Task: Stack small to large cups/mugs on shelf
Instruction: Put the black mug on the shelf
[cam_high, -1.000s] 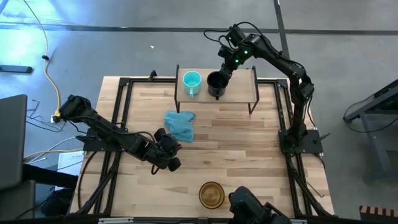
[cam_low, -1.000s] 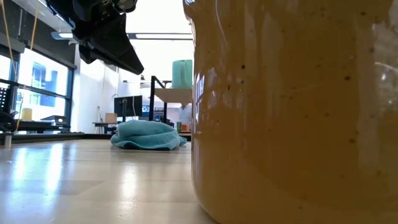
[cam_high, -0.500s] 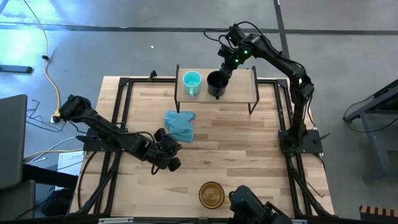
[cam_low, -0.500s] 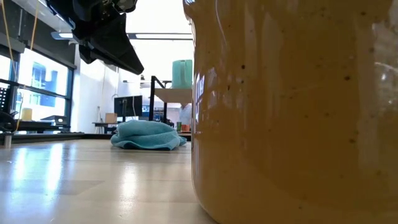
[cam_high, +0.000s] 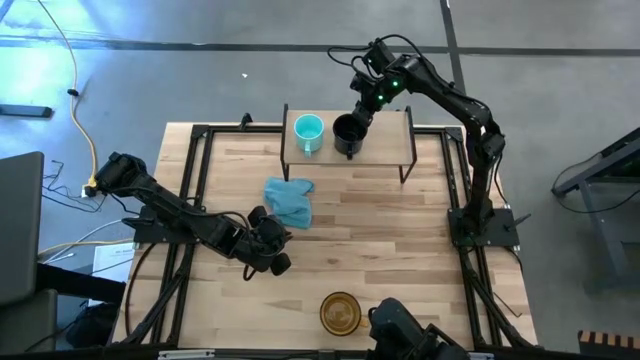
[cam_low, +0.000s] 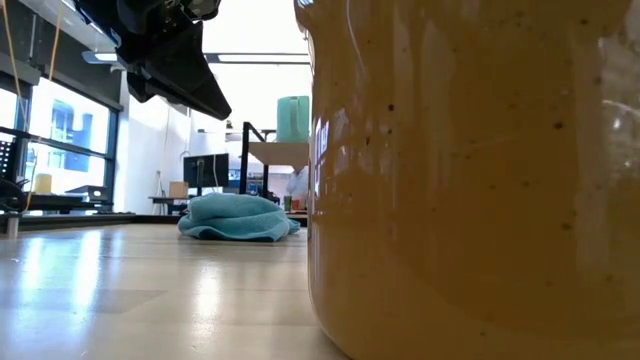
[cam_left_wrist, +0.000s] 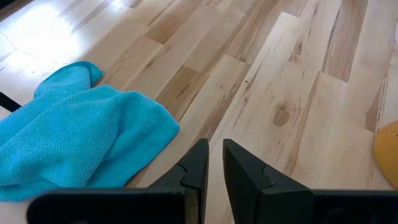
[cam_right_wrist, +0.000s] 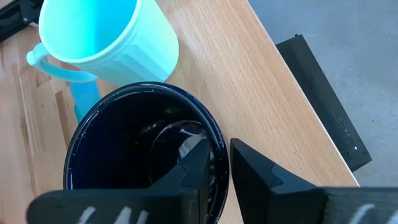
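The right gripper (cam_right_wrist: 214, 163) is pinched on the rim of the black mug (cam_right_wrist: 134, 140), one finger inside the bowl and the other down the outer wall, with only the thickness of the wall between them. The mug stands upright on the shelf (cam_high: 385, 130), near the middle of the board, and the turquoise mug (cam_high: 308, 130) stands just beside it toward the board's left end; in the right wrist view their walls look touching or nearly so, its handle (cam_right_wrist: 57, 66) pointing away from the gripper.

Both look like glazed stoneware or hard plastic: stiff, smooth and likely slippery under flat finger pads. A rim pinch carries the whole weight off to one side, so the black mug will probably want to swing if lifted quickly; a deep bite on the wall is the safer hold. The small turquoise one should be the lightest and easiest to knock off the board's edge.

The amber-brown mug (cam_high: 340, 312) waits on the table (cam_high: 400, 230) close to its near edge, well apart from the shelf. It is the largest and probably the heaviest of the three, and chipping is the risk if it lands hard. Its rim, on the side away from the handle, seems the natural place to seize it.

The left gripper (cam_left_wrist: 210, 163) hangs over the table's left half with its fingers nearly together and nothing between them, just beside the crumpled blue cloth (cam_left_wrist: 74, 140).
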